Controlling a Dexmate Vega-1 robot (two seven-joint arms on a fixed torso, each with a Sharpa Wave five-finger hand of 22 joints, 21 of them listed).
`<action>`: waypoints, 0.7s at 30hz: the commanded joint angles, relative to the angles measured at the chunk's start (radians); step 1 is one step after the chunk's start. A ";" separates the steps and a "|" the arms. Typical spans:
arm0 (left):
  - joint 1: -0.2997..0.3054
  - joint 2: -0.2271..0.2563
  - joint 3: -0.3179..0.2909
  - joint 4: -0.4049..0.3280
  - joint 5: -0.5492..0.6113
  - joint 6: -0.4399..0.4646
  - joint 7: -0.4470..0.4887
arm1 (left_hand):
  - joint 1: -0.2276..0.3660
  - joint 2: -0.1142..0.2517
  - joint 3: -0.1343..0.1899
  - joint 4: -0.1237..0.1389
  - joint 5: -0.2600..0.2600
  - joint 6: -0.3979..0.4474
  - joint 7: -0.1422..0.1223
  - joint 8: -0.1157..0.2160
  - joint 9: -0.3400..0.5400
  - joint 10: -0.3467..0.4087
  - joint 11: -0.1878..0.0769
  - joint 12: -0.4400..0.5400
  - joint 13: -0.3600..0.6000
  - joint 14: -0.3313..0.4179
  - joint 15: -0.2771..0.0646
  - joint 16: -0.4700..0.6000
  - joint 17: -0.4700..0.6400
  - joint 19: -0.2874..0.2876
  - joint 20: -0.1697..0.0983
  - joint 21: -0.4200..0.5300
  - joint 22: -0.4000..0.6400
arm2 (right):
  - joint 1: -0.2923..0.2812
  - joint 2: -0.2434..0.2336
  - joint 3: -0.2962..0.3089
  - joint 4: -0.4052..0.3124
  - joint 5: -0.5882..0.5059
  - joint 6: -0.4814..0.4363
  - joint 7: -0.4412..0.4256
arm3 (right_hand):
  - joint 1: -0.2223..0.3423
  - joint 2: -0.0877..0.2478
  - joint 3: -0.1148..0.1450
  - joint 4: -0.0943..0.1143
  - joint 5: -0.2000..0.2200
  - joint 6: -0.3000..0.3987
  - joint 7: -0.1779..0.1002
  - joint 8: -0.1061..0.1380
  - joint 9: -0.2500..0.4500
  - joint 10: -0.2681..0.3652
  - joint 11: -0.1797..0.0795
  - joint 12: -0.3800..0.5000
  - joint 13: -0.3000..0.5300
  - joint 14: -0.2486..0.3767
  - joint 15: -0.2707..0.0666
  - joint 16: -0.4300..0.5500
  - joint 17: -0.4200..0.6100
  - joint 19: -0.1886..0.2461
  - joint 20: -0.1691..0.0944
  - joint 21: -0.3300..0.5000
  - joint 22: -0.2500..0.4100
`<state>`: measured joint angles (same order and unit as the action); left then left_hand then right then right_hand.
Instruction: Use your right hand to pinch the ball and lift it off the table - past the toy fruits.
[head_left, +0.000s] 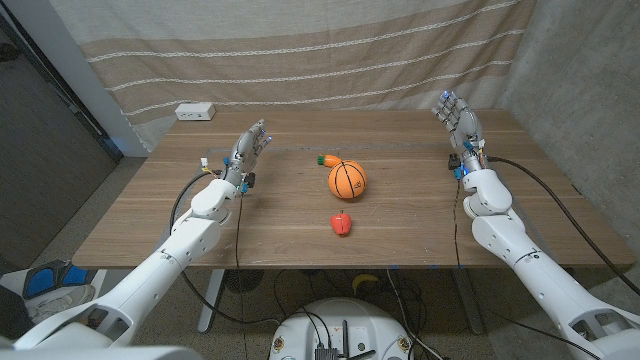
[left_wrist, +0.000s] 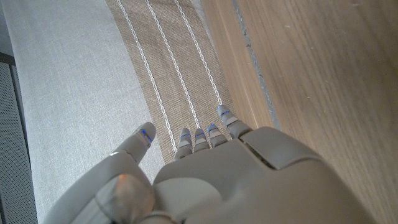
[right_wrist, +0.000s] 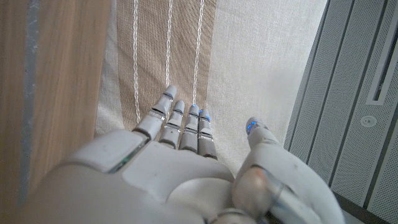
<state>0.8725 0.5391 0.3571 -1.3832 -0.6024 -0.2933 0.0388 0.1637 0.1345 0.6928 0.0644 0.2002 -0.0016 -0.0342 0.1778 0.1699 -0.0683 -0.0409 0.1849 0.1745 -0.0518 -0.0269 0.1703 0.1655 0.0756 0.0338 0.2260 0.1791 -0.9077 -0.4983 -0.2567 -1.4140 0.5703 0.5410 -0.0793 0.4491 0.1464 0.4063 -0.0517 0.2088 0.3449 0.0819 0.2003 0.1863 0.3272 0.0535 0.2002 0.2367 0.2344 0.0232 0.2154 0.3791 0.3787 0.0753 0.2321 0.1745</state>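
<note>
The wooden table filled the middle of the head view, the left hand left of centre and the right hand at upper right both spread and holding nothing, the orange ball at centre, with a red toy fruit just below it and a small carrot-like toy at its upper left.

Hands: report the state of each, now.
Left hand: open, holding nothing.
Right hand: open, holding nothing, well clear of the ball.
</note>
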 joint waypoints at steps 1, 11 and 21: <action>0.010 0.000 -0.001 -0.005 -0.001 -0.008 0.003 | -0.005 0.024 0.005 -0.006 -0.001 0.001 -0.009 0.006 0.003 -0.007 0.000 0.007 0.004 -0.007 -0.002 0.005 0.002 0.013 -0.001 -0.002 0.003 | -0.018 -0.026 -0.004 -0.064 -0.099 0.017 -0.056 | 0.016 -0.002 0.004 -0.009 0.009 0.009 -0.002 0.007 0.002 0.014 -0.001 0.011 0.000 0.011 -0.005 0.010 -0.001 0.012 -0.002 -0.006 0.005; 0.023 0.006 -0.005 -0.022 -0.001 -0.007 0.010 | -0.007 0.024 0.006 -0.008 -0.001 0.000 -0.010 0.005 0.003 -0.006 0.000 0.007 0.004 -0.007 -0.002 0.005 0.002 0.013 0.000 -0.003 0.003 | -0.030 -0.043 -0.007 -0.107 -0.189 0.015 -0.102 | 0.020 -0.003 0.005 -0.021 0.014 0.016 -0.004 0.008 0.002 0.022 -0.004 0.013 -0.002 0.013 -0.007 0.011 -0.003 0.016 -0.004 -0.006 0.005; 0.025 0.005 -0.005 -0.024 0.001 -0.011 0.012 | -0.009 0.024 0.006 -0.010 -0.002 0.001 -0.011 0.004 0.003 -0.006 0.000 0.007 0.004 -0.007 -0.002 0.005 0.002 0.014 0.000 -0.004 0.003 | -0.040 -0.056 -0.009 -0.146 -0.289 0.007 -0.152 | 0.023 -0.005 0.006 -0.032 0.017 0.022 -0.007 0.009 0.002 0.025 -0.006 0.013 -0.004 0.014 -0.008 0.012 -0.006 0.019 -0.006 -0.007 0.005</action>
<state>0.8927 0.5434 0.3539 -1.4010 -0.6032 -0.3003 0.0465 0.1637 0.1345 0.6971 0.0602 0.2002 -0.0017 -0.0341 0.1778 0.1699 -0.0683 -0.0409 0.1889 0.1744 -0.0518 -0.0269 0.1703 0.1653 0.0810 0.0392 0.2243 0.1790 -0.9343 -0.5364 -0.2634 -1.5093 0.3850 0.5548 -0.1773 0.4715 0.1425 0.4116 -0.0761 0.2200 0.3591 0.0785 0.2003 0.1863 0.3433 0.0480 0.2078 0.2322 0.2397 0.0178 0.2234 0.3707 0.3893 0.0716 0.2245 0.1744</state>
